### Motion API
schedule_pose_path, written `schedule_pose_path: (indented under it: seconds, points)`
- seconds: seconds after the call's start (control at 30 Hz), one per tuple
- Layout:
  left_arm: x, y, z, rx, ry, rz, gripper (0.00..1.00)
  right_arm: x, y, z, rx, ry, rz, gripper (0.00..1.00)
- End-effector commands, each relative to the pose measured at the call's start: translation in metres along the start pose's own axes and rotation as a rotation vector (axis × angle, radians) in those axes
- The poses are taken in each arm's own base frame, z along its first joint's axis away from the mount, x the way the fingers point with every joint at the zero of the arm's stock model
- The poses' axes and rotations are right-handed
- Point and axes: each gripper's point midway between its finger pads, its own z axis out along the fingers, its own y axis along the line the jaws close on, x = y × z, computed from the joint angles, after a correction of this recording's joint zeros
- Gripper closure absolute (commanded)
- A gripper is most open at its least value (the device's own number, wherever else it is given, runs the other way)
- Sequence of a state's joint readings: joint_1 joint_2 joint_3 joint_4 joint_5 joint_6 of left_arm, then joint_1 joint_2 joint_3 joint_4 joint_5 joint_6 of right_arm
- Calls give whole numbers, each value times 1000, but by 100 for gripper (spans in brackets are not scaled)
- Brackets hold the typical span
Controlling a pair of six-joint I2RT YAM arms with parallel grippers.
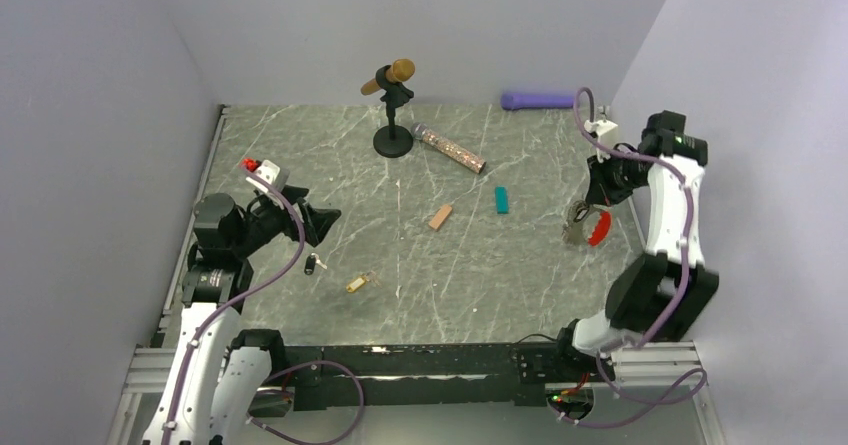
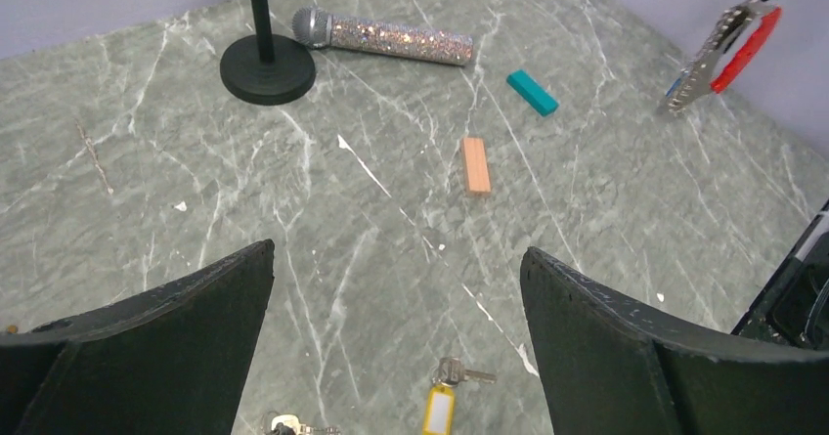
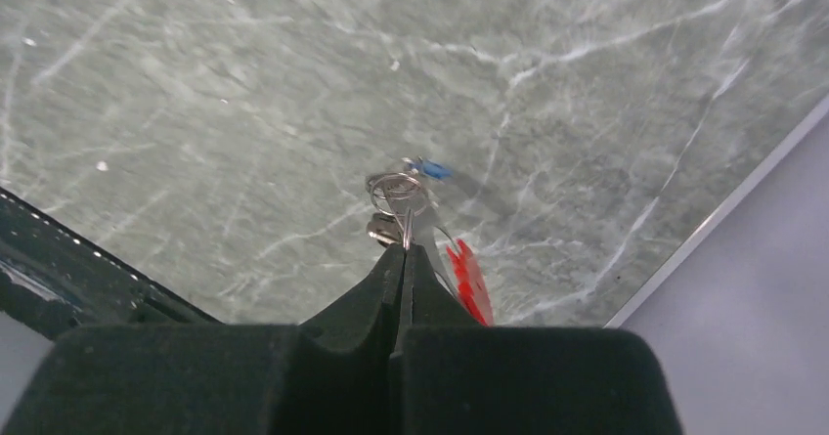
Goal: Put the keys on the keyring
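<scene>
Keyring (image 3: 401,196) pinched in right gripper (image 3: 403,252), left gripper (image 2: 396,255) spread near yellow-tagged key (image 2: 441,411).

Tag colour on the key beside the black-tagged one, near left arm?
The key has a yellow tag; left wrist view shows it best.

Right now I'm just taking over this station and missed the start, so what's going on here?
The right gripper has its jaws shut on the keyring, which hangs from them near the right edge of the table with a blue-tagged key already on it. The left gripper hovers with jaws open over the left side, where a yellow-tagged key and a black-tagged key lie loose on the table, neither picked up yet.
</scene>
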State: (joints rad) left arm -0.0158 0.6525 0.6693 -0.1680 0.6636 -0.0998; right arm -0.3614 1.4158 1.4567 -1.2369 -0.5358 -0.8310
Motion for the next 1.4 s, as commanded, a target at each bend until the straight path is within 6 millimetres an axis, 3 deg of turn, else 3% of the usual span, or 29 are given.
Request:
schedule_pose_path:
  seconds: [0.0,0.23,0.33,0.43,0.47,0.57,0.63,0.67,0.73,0.83,0.93,1.0,1.1,1.2,1.37]
  points:
    - [-2,-1,-2,-5,6,32,1,8,-54,38,19,133,28,100]
    - [1,1,-2,-13,24,31,1,-26,-121,111,92,160,51,96]
    - [2,3,-1,-16,30,27,1,-35,-133,144,88,164,55,94]
    - [3,4,0,-21,35,22,1,-51,-140,162,99,123,63,90]
    - [4,5,0,-19,36,21,1,-57,-143,163,112,93,70,83]
    - [3,5,1,-16,33,13,1,-75,-142,156,145,-8,68,48]
    - [2,5,1,-10,26,6,1,-86,-132,146,148,-94,43,3]
    - [1,5,2,-4,23,-2,1,-91,-124,139,140,-144,33,0]
    - [0,1,4,20,17,-20,1,-96,-98,132,83,-245,13,0]
    - [0,11,4,-9,10,-59,1,-107,-68,118,29,-393,43,0]
    - [4,23,5,-66,24,-112,1,-111,-54,105,-18,-480,256,0]
    - [8,32,4,-123,32,-136,1,-109,-39,94,-108,-497,274,0]
    - [12,45,-1,-210,30,-156,1,-112,-24,77,-90,-575,206,0]
    - [16,49,-3,-235,46,-143,1,-113,-12,77,-62,-588,106,0]
    - [21,49,-5,-232,72,-115,1,-121,3,96,-73,-473,-3,0]
